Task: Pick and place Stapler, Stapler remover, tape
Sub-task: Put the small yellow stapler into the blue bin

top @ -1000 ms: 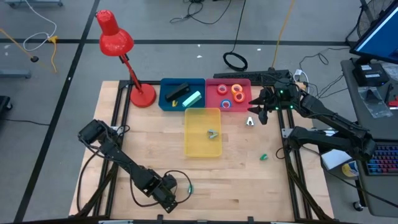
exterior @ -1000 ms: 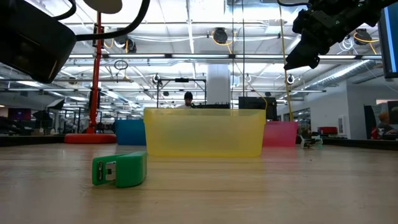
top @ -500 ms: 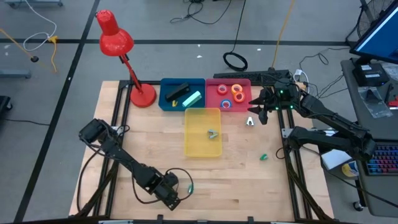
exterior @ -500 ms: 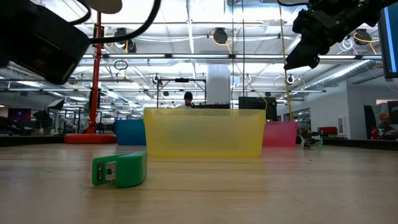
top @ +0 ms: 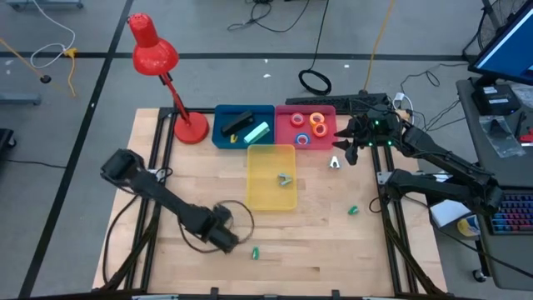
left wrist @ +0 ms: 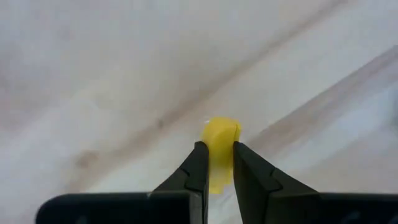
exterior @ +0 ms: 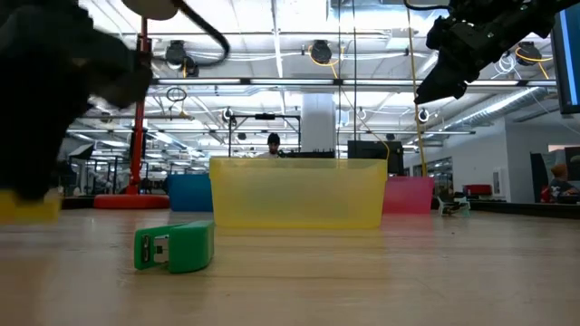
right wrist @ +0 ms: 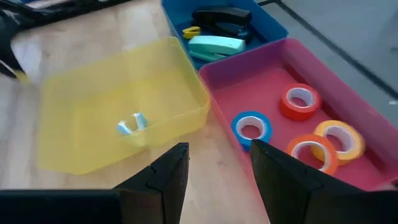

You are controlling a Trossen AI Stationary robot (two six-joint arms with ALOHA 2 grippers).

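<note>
The table point(top: 316, 242) carries 3 bins along its far middle: a yellow bin point(top: 271, 177) nearest, a blue bin point(top: 242, 127) far left of it and a pink bin point(top: 305, 127) far right. A red desk lamp point(top: 166, 75) stands at the far left corner.

The left arm has swung since 1 second ago: its gripper point(top: 223, 237) was low at the near edge, beside the small green stapler point(top: 255, 252), and now sits farther in and lifted, left of that stapler, which lies where it was on the bare wood. The left fingers point(left wrist: 198, 168) have closed from a wider gap and now pinch a small yellow piece point(left wrist: 220, 144); what kind of piece cannot be told. In the low view a yellow blur shows under the dark arm at the left edge.

The right gripper point(top: 347, 148) hangs unmoved above the table's far right, beside the pink bin, its fingers point(right wrist: 168, 175) parted and holding nothing.

In the blue bin lie a black stapler point(right wrist: 221, 17) and a teal stapler point(right wrist: 216, 45). The pink bin holds 4 tape rolls point(right wrist: 301, 102): red, blue, orange and yellow. A stapler remover point(right wrist: 131, 124) lies in the yellow bin. 2 small items rest on the wood at right, a pale one point(top: 334, 162) and a green one point(top: 353, 210).
</note>
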